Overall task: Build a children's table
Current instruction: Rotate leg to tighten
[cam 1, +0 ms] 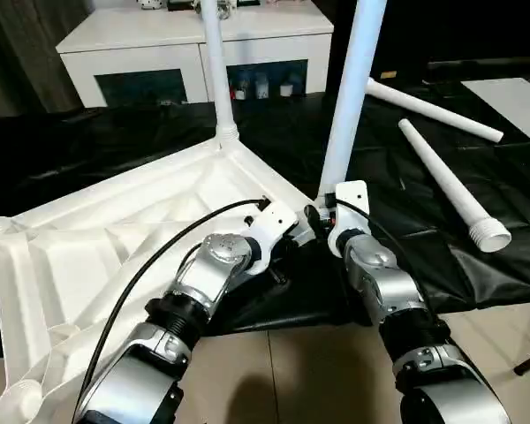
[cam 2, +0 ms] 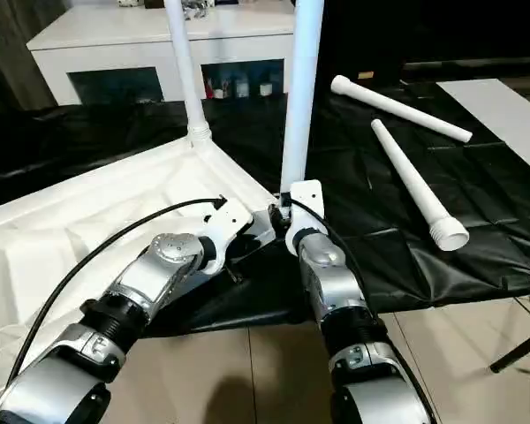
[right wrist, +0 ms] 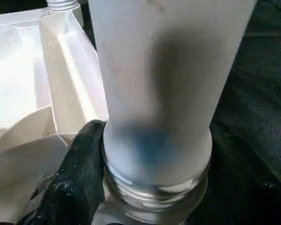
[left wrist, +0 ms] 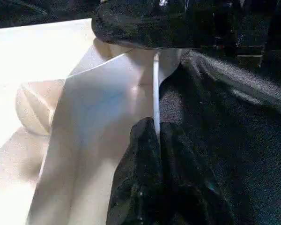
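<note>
head views: table top (cam 1: 115,238) is lying upside down on black sheet (cam 1: 424,203); two legs are standing in its sockets, two loose legs (cam 1: 450,190) are lying far right.
left wrist: left gripper (left wrist: 158,136) is pinching the top's thin rim, fingers pressed together.
right wrist: right gripper (right wrist: 152,164) is clasping near upright leg (right wrist: 164,79) at its base.

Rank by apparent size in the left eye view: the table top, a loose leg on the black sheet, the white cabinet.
1. Table top
2. White cabinet, though distance shrinks it
3. Loose leg
</note>
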